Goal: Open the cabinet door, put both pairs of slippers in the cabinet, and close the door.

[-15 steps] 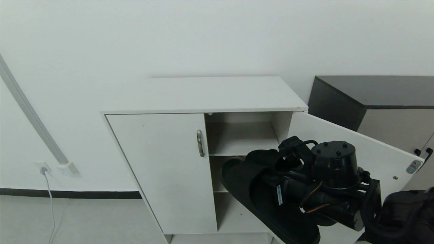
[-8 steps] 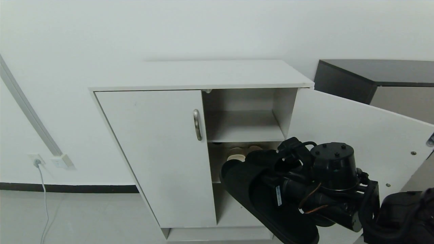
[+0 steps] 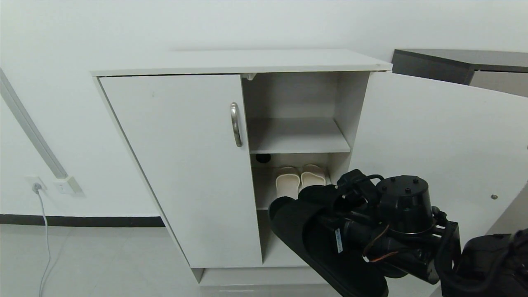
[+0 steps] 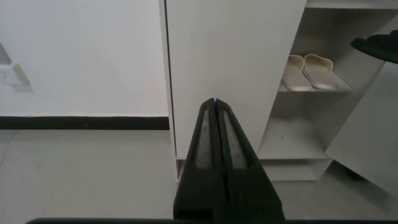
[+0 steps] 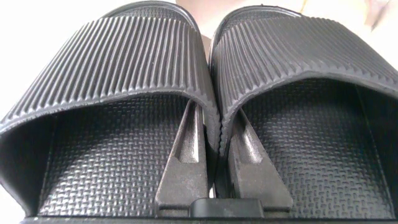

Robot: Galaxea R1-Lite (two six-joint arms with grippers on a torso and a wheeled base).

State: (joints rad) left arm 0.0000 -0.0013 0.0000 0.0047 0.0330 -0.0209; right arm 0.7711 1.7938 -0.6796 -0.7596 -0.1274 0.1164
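Note:
A white cabinet (image 3: pixel 247 57) stands with its right door (image 3: pixel 433 132) swung open and its left door (image 3: pixel 177 165) shut. On its middle shelf lies a beige pair of slippers (image 3: pixel 299 179), side by side. My right gripper (image 5: pixel 214 158) is shut on a black pair of slippers (image 3: pixel 313 243), pinching their two inner edges together. It holds them in front of the open compartment, toes toward the lower shelves. My left gripper (image 4: pixel 215 109) is shut on nothing, low before the shut left door; past it show the beige slippers (image 4: pixel 311 71) and a black slipper tip (image 4: pixel 379 46).
The top shelf (image 3: pixel 297 136) and bottom shelf (image 3: pixel 280 251) are bare. A metal handle (image 3: pixel 235 124) sits on the left door. A dark cabinet (image 3: pixel 462 62) stands behind the open door. A wall socket with a cable (image 3: pixel 35 185) is at left, above open floor.
The head camera has moved: the cabinet now sits higher and larger in the picture, and the beige slippers on the middle shelf have come into sight. The right gripper still holds the black pair.

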